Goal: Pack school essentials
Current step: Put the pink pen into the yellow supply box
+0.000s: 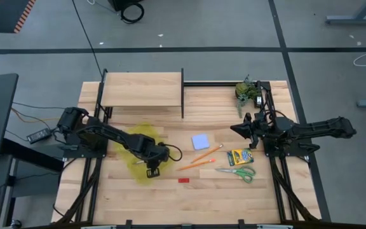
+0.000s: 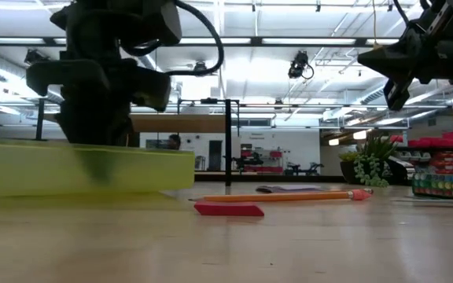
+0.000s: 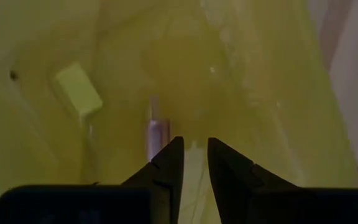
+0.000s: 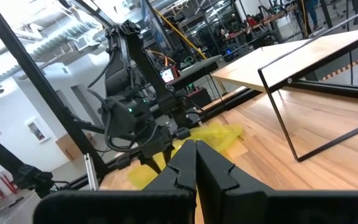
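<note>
Pale wood bench (image 1: 170,197) in an open workshop with ceiling strip lights; left gripper (image 1: 154,166) is down in the yellow pouch (image 1: 138,141), fingers (image 3: 166,168) narrowly apart, gripping nothing visible; pad (image 1: 200,141), pencils (image 1: 202,157), crayons (image 1: 239,156), scissors (image 1: 239,172), eraser (image 1: 183,180) lie between the arms; right gripper (image 1: 236,129) hovers near the crayons, fingers closed.

We have 4 views. The high one looks straight down on the whole table (image 1: 189,191). The low one sits at tabletop height, facing across it into the room. The left wrist camera is pressed close inside the yellow pouch (image 3: 260,81). The right wrist camera looks across the table toward the same pouch (image 4: 219,135).
</note>
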Available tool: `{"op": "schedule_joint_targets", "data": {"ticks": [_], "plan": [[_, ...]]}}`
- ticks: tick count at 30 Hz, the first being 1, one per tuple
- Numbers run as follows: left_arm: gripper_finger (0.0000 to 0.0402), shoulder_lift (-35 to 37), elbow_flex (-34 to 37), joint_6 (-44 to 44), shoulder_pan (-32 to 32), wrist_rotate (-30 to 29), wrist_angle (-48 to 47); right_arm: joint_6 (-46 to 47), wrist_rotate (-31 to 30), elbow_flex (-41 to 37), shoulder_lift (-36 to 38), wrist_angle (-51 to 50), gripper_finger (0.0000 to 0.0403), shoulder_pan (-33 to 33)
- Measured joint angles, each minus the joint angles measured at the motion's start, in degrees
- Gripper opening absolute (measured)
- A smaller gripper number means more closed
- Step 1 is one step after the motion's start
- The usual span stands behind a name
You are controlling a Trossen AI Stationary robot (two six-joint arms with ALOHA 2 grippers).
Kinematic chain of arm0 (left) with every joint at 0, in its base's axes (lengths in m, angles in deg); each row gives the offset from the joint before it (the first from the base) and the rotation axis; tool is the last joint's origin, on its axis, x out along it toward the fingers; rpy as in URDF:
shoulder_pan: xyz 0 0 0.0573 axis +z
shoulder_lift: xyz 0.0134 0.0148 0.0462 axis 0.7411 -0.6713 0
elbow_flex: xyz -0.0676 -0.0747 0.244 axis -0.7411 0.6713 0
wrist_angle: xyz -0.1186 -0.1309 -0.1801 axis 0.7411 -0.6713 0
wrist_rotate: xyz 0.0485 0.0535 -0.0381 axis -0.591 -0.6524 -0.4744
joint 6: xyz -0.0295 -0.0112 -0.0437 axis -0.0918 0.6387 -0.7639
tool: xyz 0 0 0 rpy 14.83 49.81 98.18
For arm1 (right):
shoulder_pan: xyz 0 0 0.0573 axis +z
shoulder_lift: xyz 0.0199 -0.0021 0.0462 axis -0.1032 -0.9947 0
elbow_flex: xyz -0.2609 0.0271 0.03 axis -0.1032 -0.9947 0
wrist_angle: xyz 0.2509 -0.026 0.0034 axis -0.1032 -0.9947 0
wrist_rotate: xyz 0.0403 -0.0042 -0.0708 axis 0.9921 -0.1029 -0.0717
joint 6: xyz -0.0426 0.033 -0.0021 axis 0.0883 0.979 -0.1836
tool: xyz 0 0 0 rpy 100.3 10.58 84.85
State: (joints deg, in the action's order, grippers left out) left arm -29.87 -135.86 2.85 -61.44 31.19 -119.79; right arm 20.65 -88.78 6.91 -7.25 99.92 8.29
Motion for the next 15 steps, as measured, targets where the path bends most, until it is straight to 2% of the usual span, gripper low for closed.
{"op": "schedule_joint_targets", "data": {"ticks": [7,15], "plan": [[0.0105,-1.1,0.4,-2.8,0.1,-0.7,-0.1,0.0,0.0,0.0,-0.2,-0.1,0.0010,0.0],[0.0175,-1.0,-0.4,-6.1,0.2,-4.4,-3.5,0.0,0.0,0.0,-0.2,-0.5,0.0010,0.0]]}}
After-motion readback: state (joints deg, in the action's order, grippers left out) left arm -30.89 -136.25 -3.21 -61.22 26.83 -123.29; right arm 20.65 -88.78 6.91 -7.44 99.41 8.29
